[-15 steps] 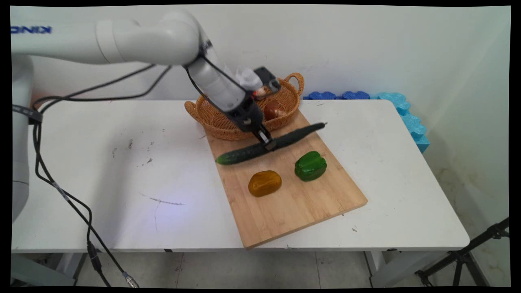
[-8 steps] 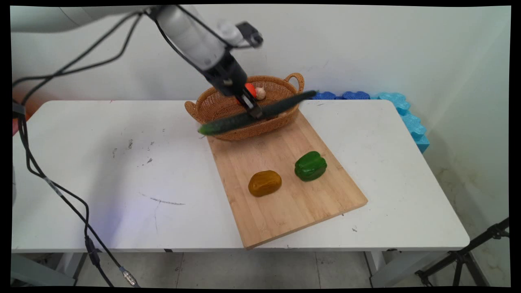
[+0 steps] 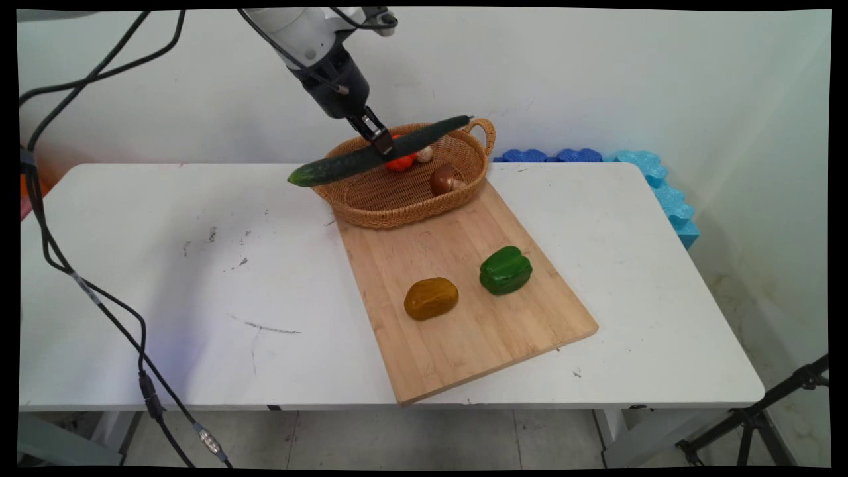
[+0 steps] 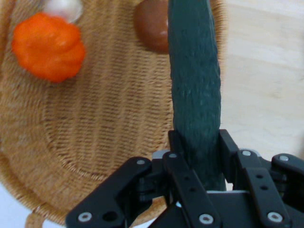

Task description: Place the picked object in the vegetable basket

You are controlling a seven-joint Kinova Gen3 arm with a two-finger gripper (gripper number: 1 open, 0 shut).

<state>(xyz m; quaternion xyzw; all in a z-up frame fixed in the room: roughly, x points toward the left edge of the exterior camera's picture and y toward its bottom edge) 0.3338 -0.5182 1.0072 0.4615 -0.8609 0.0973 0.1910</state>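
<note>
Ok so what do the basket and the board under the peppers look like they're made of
The basket looks like woven wicker or rattan: tan strands in tight rows, with a spiral weave on its floor in the hand view and looped handles. The board appears to be bamboo or light wood, matte, with parallel glued strips and grain running lengthwise. The finish on either can't be confirmed from looks alone.

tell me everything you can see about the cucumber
The cucumber is long, dark green and slightly bumpy, paler at its lower left tip. The gripper holds it near its middle, fingers closed on both sides. It hangs in the air, tilted with its right end higher, above the wicker basket, touching nothing but the gripper.
</note>
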